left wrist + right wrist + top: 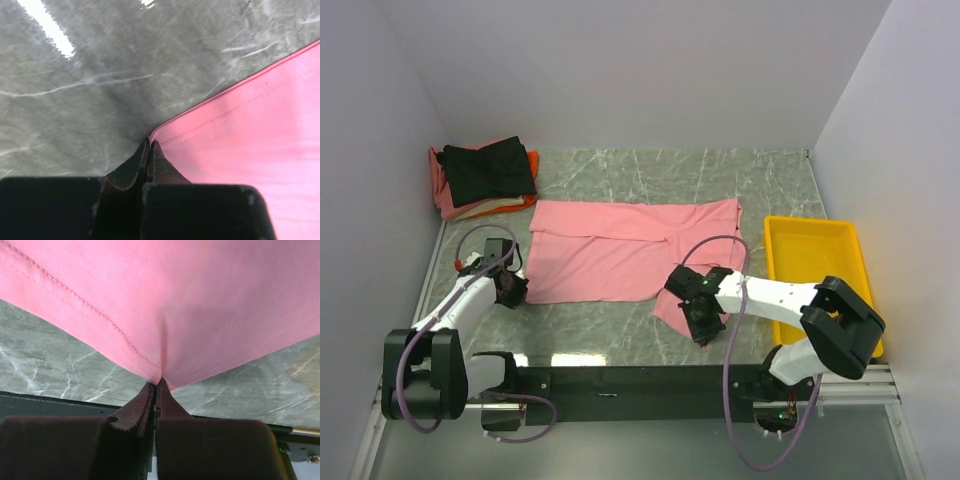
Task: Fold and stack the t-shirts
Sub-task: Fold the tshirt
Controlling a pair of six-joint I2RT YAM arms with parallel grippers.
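A large salmon-pink t-shirt (620,250) lies spread flat in the middle of the marble table. My left gripper (510,290) sits at its near-left corner. In the left wrist view its jaws are shut, with the hemmed corner of the salmon-pink t-shirt (240,130) pinched at my left gripper's tips (150,143). My right gripper (701,320) is at the shirt's near-right corner. There the salmon-pink t-shirt (165,300) puckers into my right gripper's shut tips (158,383). Folded t-shirts (485,175), black on top of orange-red, pink and cream, are stacked at the back left.
A yellow plastic bin (815,270) stands on the right side of the table, close to my right arm. White walls close in the table at the left, back and right. The black base rail (620,380) runs along the near edge.
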